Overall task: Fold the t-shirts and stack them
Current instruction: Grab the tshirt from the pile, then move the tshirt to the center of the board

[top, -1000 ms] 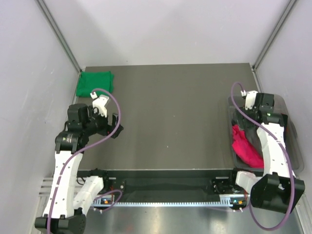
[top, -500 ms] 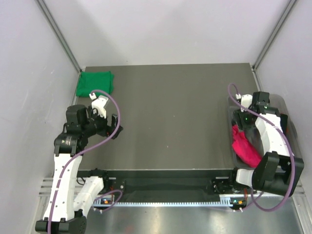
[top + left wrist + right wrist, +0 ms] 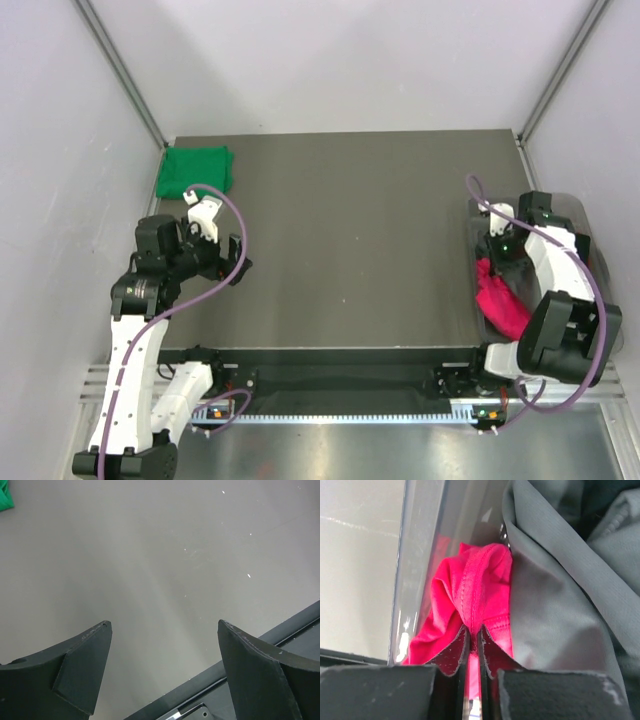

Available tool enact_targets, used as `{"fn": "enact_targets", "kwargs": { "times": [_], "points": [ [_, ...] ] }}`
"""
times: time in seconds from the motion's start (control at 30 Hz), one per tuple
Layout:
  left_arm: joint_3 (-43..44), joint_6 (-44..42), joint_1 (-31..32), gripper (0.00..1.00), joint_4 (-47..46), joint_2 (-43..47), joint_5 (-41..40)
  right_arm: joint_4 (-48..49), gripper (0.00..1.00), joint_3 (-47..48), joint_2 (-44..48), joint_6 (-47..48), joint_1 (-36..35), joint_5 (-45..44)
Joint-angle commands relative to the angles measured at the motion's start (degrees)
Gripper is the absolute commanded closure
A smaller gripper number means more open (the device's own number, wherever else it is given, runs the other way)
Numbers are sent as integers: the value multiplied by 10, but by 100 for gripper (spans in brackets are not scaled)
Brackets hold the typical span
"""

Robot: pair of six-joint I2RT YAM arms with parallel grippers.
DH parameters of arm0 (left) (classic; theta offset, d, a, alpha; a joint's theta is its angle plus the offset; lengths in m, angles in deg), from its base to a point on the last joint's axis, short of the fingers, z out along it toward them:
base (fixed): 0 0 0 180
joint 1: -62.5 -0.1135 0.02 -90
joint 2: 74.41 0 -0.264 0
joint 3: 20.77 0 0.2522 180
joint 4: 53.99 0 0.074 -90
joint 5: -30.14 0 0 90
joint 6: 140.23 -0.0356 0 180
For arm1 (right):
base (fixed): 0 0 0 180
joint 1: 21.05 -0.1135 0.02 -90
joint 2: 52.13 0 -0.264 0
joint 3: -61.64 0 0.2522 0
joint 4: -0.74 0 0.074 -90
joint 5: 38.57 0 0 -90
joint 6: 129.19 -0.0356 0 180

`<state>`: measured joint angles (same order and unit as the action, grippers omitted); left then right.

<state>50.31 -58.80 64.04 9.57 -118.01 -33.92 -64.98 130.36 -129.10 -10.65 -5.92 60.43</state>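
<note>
Ok, right fingers were pressed nearly together, pinching a seamed fold of the crimson-pink t-shirt. The shirt sat inside the clear bin at the right edge of the worktop, against a grey garment. Left fingers were spread wide, holding nothing, above bare worktop. Green t-shirt lay folded in the far-left corner.

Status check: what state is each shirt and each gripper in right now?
Green shirt: folded, at the far left corner of the table.
Pink shirt: crumpled in the clear bin, one fold pinched.
Grey cloth: bunched in the bin beside it.
Left gripper: open, empty, over the table.
Right gripper: shut on the pink shirt.
</note>
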Motion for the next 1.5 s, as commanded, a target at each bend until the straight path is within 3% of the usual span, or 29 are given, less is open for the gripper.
{"fn": "enact_targets", "kwargs": {
  "times": [0.0,0.2,0.37,0.5,0.67,0.8,1.17,1.27,1.47],
  "points": [
    [10,-11,-4,10,-7,7,0,-10,100,59,53,19,8,2],
    [19,-8,-3,9,-22,-22,-63,5,100,221,198,74,-9,-9],
    [37,24,-3,6,-20,-68,-59,20,100,398,205,83,-31,71],
    [56,27,-4,6,-21,-72,-65,41,100,495,166,49,-59,177],
    [55,15,-4,10,-12,-64,-61,88,100,595,109,-13,-186,206],
    [60,12,-9,11,-5,-55,-55,113,100,690,23,-67,-195,280],
    [80,-6,-36,15,14,-40,-77,152,100,828,-77,-74,-314,261],
    [80,-26,-43,16,22,-35,-26,166,100,863,-92,-74,-349,228],
    [73,-59,-39,16,8,-20,169,208,100,888,-100,-73,-381,164]
  ]
}}
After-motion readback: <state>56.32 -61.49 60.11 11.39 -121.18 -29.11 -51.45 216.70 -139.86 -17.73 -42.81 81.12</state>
